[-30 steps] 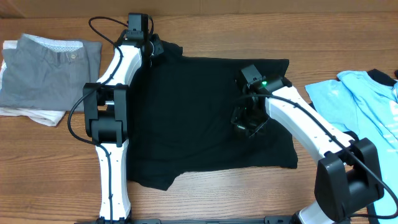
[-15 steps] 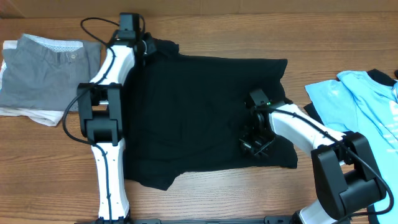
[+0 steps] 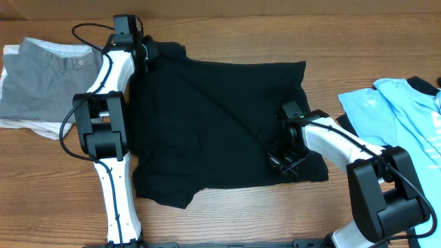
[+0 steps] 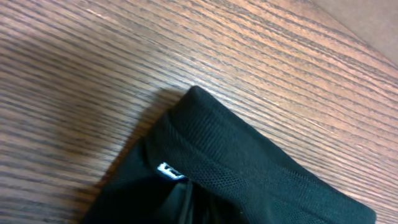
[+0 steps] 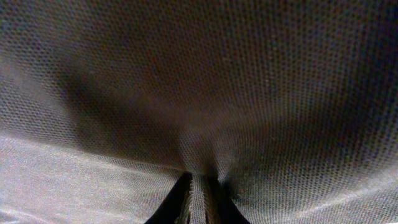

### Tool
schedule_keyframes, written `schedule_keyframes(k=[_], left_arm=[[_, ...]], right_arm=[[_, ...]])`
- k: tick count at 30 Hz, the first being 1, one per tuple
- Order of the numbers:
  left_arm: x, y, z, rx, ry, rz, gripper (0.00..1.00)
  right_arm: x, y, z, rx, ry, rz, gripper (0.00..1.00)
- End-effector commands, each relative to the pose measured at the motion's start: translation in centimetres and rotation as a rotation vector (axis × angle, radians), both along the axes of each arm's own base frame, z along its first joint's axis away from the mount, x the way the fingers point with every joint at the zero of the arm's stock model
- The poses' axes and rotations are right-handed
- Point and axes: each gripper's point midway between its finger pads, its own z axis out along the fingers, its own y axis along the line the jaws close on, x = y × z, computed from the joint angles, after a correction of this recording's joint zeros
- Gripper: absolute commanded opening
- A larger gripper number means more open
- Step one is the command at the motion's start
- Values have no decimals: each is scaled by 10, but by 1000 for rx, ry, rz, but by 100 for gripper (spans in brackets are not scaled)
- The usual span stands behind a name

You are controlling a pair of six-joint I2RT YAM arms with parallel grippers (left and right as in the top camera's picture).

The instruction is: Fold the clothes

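At the near-right edge of the black shirt, the right claw pinches fabric; whether the left claw grips, I cannot tell.

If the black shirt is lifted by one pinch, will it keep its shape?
Probably not: the black shirt lies flat, creased and rumpled at its edges, so it should drape limply. It looks light, since thin mesh puckers into a narrow fold at the right gripper. Pulled, it likely stretches into wrinkles, like its diagonal crease.
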Motion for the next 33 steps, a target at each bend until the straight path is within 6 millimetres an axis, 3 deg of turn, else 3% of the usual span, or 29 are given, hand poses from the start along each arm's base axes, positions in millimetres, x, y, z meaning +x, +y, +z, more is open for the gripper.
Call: schedule_keyframes(k=[1, 3, 7, 11, 14, 19, 21, 23, 24, 27, 29, 30, 32, 33], left_arm=[[-31, 22, -74, 26, 167, 50, 18], [-30, 12, -69, -22, 155, 19, 20], [-23, -2, -43, -89, 111, -27, 22], [-16, -3, 6, -59, 39, -70, 25], [-18, -2, 40, -35, 2, -98, 35], [-31, -3, 98, -24, -27, -108, 53], [-38, -4, 121, -22, -42, -109, 70], [-45, -4, 144, -19, -61, -109, 93], [-48, -5, 157, -14, -75, -114, 100], [-61, -6, 182, 5, -89, -135, 100], [-75, -7, 193, 7, -68, -142, 100], [-84, -8, 196, 3, -46, -142, 100], [-99, -9, 197, -6, -2, -143, 100], [-105, -11, 197, -14, 21, -146, 100]], right_arm=[[-10, -9, -7, -43, 31, -18, 10], [-13, -10, -6, -49, 44, -26, 4], [-17, -14, -3, -72, 61, -47, 4], [-16, -23, 6, -128, 29, -80, 4], [-10, -27, 15, -143, -18, -96, 4], [4, -34, 31, -177, -114, -99, 4], [12, -35, 38, -183, -156, -102, 5], [23, -37, 46, -197, -202, -93, 8], [30, -37, 51, -200, -229, -79, 12], [56, -32, 70, -190, -327, -3, 26], [76, -31, 86, -184, -408, 49, 66], [89, -30, 96, -180, -455, 66, 80], [113, -33, 118, -168, -539, 75, 93], [124, -36, 130, -164, -579, 67, 94]])
